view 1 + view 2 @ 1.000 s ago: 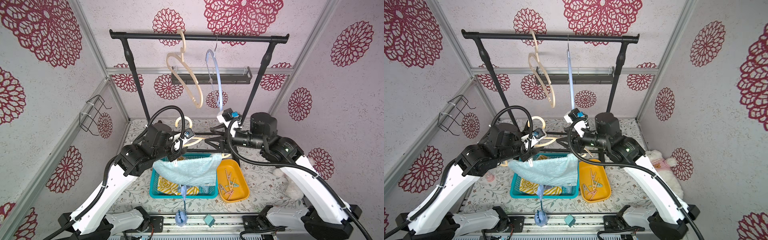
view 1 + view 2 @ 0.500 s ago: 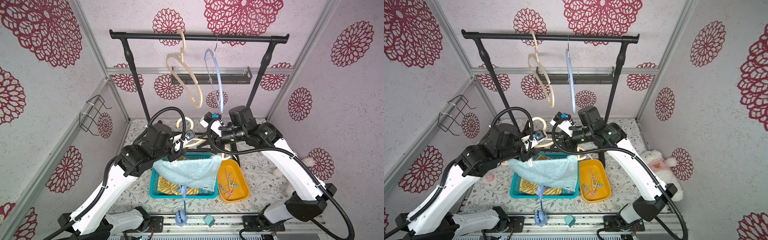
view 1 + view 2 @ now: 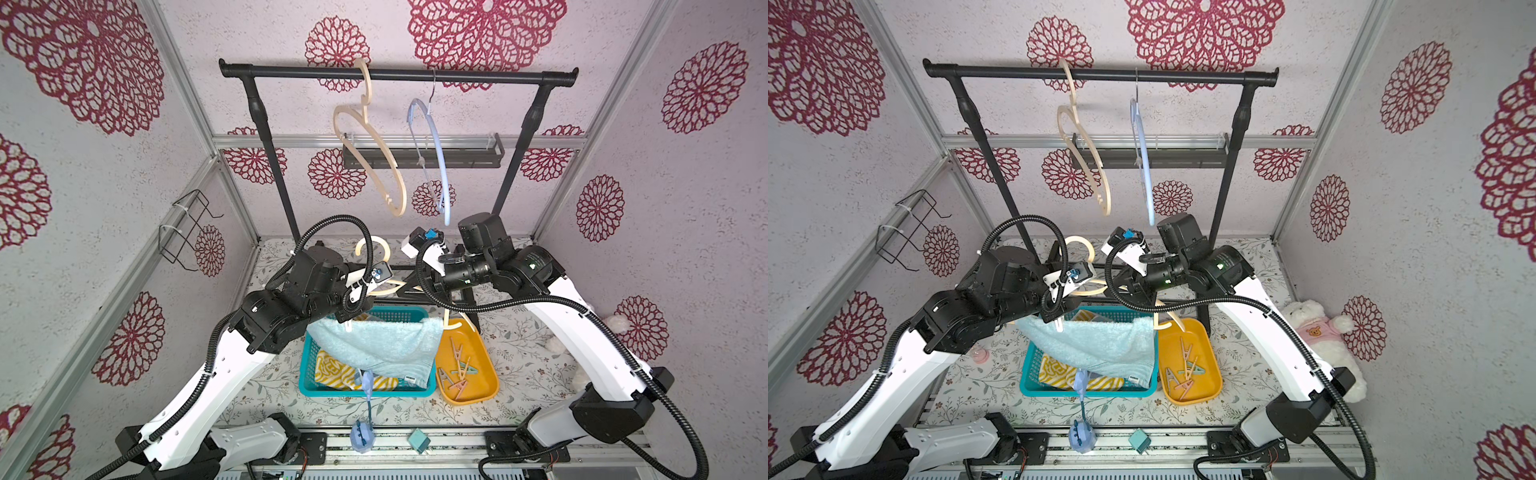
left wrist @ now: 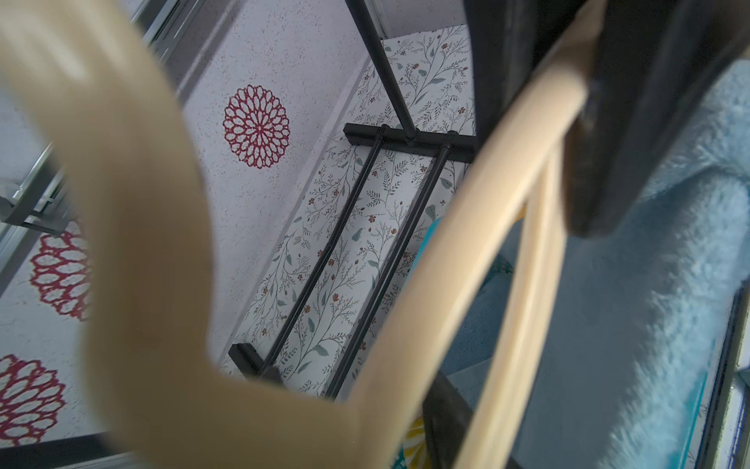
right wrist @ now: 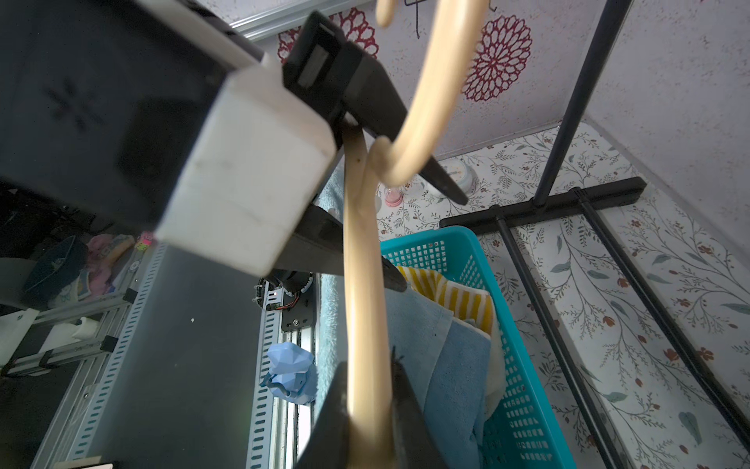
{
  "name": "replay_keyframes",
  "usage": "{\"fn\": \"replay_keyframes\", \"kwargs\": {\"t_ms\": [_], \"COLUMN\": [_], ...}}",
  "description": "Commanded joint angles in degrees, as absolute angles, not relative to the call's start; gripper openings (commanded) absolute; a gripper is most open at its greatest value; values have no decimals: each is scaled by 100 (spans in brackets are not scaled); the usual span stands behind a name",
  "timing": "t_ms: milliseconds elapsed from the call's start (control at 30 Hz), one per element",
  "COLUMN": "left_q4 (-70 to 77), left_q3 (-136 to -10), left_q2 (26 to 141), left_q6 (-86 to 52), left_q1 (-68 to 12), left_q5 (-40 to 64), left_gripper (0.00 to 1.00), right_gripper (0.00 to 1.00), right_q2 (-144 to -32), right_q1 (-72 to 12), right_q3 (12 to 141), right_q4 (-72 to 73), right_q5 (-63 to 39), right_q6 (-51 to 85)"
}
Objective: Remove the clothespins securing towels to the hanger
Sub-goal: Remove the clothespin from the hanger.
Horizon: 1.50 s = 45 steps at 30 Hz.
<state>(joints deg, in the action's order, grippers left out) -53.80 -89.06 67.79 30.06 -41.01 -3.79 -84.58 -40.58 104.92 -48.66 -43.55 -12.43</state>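
A beige hanger is held level above the teal basket. A plain light blue terry towel is draped over it. My left gripper is shut on the hanger near its hook. My right gripper is shut on the hanger's arm, one finger on each side. A pale clothespin sits at the towel's corner by the left arm. Several clothespins lie in the orange tray. A yellow-and-white striped towel and a light blue one lie in the basket.
The teal basket and orange tray stand side by side under the arms. Behind them a black rack carries an empty beige hanger and a blue one. A plush toy lies at the right.
The right arm swung in from the right to the hanger and its gripper closed on the hanger's arm. The left arm and the towel stayed put.
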Motion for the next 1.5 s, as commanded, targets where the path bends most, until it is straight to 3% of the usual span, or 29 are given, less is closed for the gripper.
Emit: {"fn": "replay_keyframes", "kwargs": {"t_ms": [0,167,433,667,867,1133,1467], "left_q4": [-4900,-5166,-5298,-5561,-5902,-4655,-3967], "left_q3": [-9067,-9380,-9245,-9059,-8756,-7361,-7191], "left_q2": [6724,6673,6238,5564,5074,4597,5136], "left_q6": [2801,2474,1978,1131,-169,-1397,-1823], "left_q1": [-4158,-4149,-4086,-3817,-3332,-2734,-1478], "left_q5": [-643,-775,-921,-814,558,2372,3853], "left_gripper": [67,92,98,95,87,83,79], "right_gripper": [0,0,0,0,0,0,0], "right_q2": [-8115,-8050,-8073,-8074,-8043,-7980,-7788], "right_q1": [-4087,-4061,-4043,-3957,-3681,-3542,-3544], "right_q3": [10309,10152,10003,10002,9924,9842,9660], "right_q4": [-4205,-4003,-3797,-3768,-3744,-3753,-3823], "right_q5": [-4156,-3939,-3723,-3797,-4394,-4981,-5079], "right_q6": [-952,-798,-589,-556,-536,-542,-536]}}
